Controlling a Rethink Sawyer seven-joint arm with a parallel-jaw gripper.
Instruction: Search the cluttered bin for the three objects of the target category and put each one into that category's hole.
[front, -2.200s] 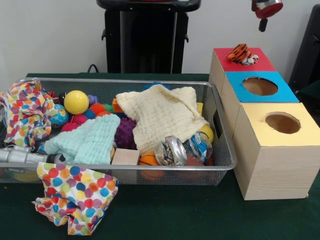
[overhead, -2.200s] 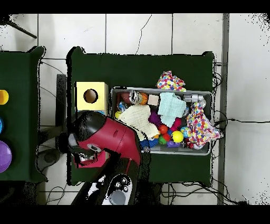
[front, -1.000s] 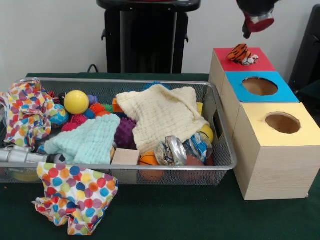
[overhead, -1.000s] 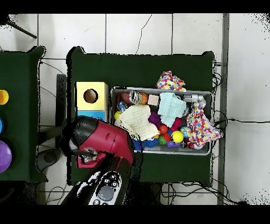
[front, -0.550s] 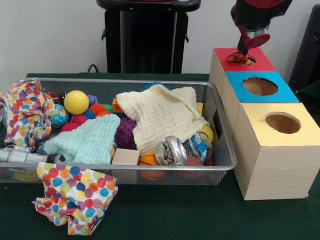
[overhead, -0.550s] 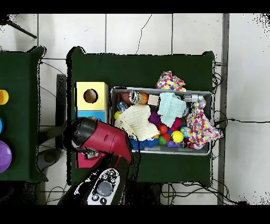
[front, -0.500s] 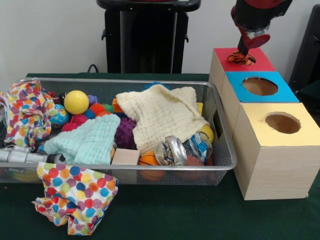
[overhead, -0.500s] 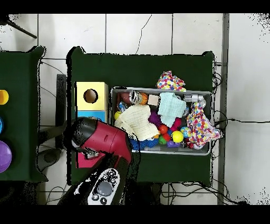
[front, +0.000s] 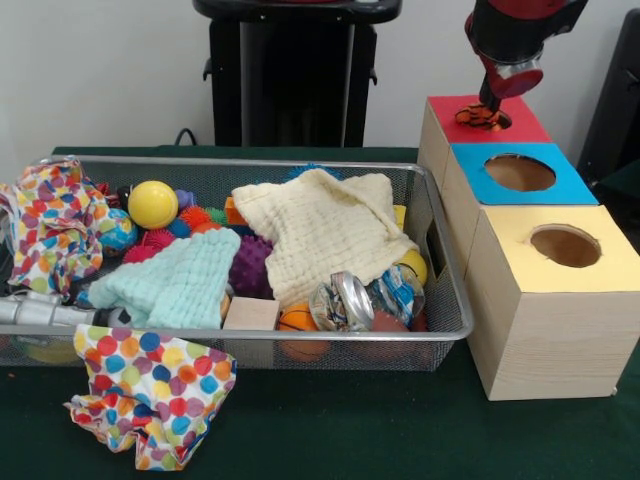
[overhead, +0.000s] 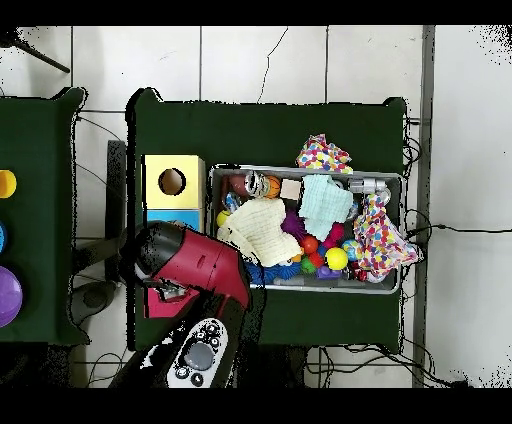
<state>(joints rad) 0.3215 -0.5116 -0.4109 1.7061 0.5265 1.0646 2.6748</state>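
Note:
The wire mesh bin (front: 300, 336) is full of cloths and toys; it also shows in the overhead view (overhead: 310, 168). No tan or pale yellow bun-like toy shows plainly in it. The red-topped box (front: 522, 126) stands at the far right. An orange, dark-striped soft toy (front: 478, 116) lies low on its top and covers the hole. My gripper (front: 491, 98) is straight above this toy and touches or nearly touches it. In the overhead view the red arm (overhead: 195, 262) hides most of the red box (overhead: 156, 304).
The blue-topped box (front: 520, 172) and yellow-topped box (front: 565, 245) stand nearer, both holes open. In the bin lie a cream cloth (front: 320, 230), a mint cloth (front: 175, 280), a yellow ball (front: 152, 203) and a wooden cube (front: 250, 313). A dotted cloth (front: 150, 395) lies in front.
The arm has come down from the top edge onto the red box. The striped toy now sits lower and shows less than before. In the last half second the gripper barely shifted.

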